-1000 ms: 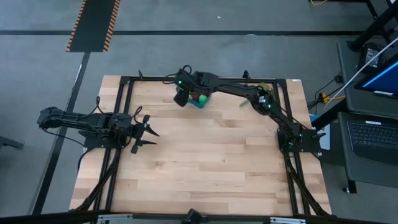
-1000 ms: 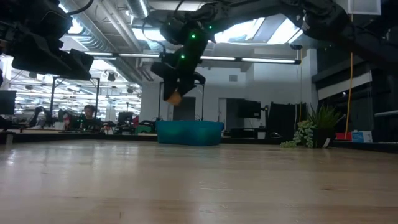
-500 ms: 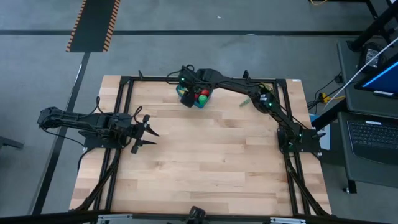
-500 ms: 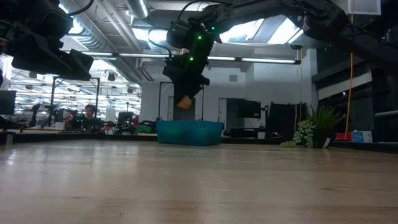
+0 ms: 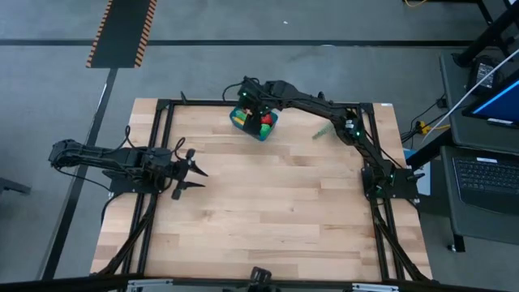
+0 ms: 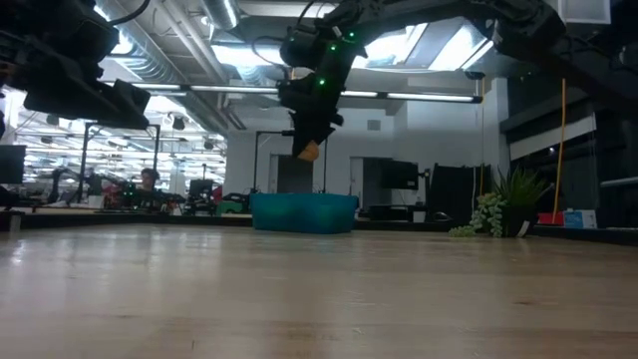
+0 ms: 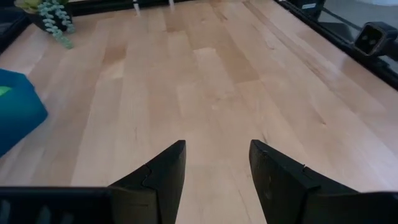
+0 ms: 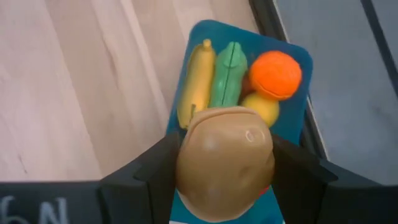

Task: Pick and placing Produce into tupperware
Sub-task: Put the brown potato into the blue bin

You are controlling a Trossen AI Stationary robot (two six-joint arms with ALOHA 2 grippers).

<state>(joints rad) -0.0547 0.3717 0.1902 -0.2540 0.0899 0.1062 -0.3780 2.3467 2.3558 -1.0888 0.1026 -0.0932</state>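
- The right gripper [image 8: 225, 186], clamped on a tan, rounded toy potato [image 8: 225, 163], hangs directly above the blue rectangular plastic tupperware [image 8: 297, 93] at the table's far edge; the container lies straight below.
- Inside lie a yellow toy banana [image 8: 196, 81], a green toy vegetable [image 8: 227, 78] and an orange toy fruit [image 8: 275, 73].
- The left gripper [image 7: 216, 163] waits well apart, fingers parted and empty.
- No readable writing shows.
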